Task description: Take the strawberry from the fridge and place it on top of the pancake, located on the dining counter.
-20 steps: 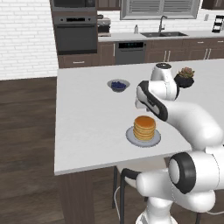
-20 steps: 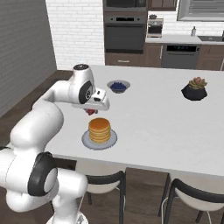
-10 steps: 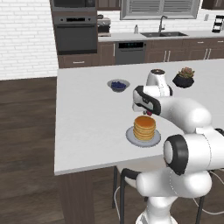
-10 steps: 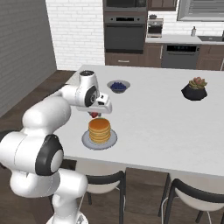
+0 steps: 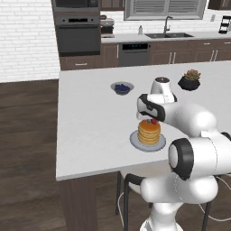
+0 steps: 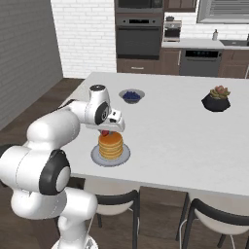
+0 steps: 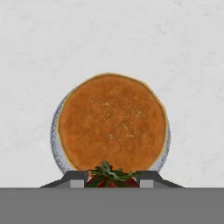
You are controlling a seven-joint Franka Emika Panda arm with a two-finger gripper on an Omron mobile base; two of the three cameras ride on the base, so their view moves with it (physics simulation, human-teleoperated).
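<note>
Red with a green leafy cap, the strawberry (image 7: 111, 177) sits pinched between the jaws of the gripper (image 7: 111, 180), which we see pressed in against it from both sides. In the hand view its leaves face the camera, so its long axis runs across the gripper, tip pointing away from the camera. From the left base view we find the berry (image 5: 154, 121) as a small red spot just above the far edge of the stack (image 5: 149, 131), and from the right base view it (image 6: 105, 133) hangs at the stack's (image 6: 111, 145) far left edge; we cannot tell whether it touches the top pancake. The stack is upright on its round grey plate (image 6: 96, 156), near the front of the white counter (image 5: 90, 126). Farther back on the counter we see a grey bowl of blueberries (image 5: 122, 87), and to the far right a dark pot with a plant (image 5: 190, 80). We can read no writing, labels or brands on anything here.
</note>
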